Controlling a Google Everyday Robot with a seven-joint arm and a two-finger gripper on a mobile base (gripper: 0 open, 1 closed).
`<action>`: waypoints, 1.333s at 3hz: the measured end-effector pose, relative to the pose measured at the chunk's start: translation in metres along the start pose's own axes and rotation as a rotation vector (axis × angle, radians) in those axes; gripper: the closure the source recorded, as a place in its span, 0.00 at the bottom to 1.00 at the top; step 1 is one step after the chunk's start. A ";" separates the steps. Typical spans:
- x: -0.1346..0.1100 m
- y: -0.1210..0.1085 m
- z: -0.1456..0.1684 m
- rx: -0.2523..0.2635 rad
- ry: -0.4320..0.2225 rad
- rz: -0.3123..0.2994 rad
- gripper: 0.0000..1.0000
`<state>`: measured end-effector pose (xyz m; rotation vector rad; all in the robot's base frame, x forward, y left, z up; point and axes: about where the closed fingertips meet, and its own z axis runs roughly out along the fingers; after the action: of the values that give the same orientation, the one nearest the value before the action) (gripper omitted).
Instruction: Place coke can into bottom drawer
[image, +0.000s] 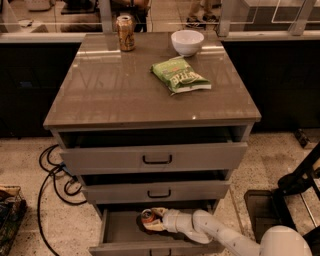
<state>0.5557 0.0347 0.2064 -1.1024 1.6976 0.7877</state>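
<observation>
The bottom drawer (117, 231) is pulled open at the foot of the grey cabinet, showing its grey interior. My white arm reaches in from the lower right. My gripper (151, 219) is inside the drawer and is shut on the coke can (147, 217), a small red can with a silver top, held tilted low over the drawer floor. Whether the can touches the floor is hidden.
The top drawer (155, 158) and middle drawer (156, 191) stand slightly open above. On the cabinet top are a brownish-gold can (125, 32), a white bowl (187, 42) and a green chip bag (179, 75). Black cables (52, 175) lie on the floor at left.
</observation>
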 end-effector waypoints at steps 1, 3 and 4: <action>0.023 0.000 0.011 -0.006 0.013 0.008 1.00; 0.024 0.001 0.013 -0.009 0.013 0.009 0.84; 0.023 0.003 0.014 -0.011 0.012 0.009 0.62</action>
<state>0.5543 0.0405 0.1795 -1.1097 1.7108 0.7991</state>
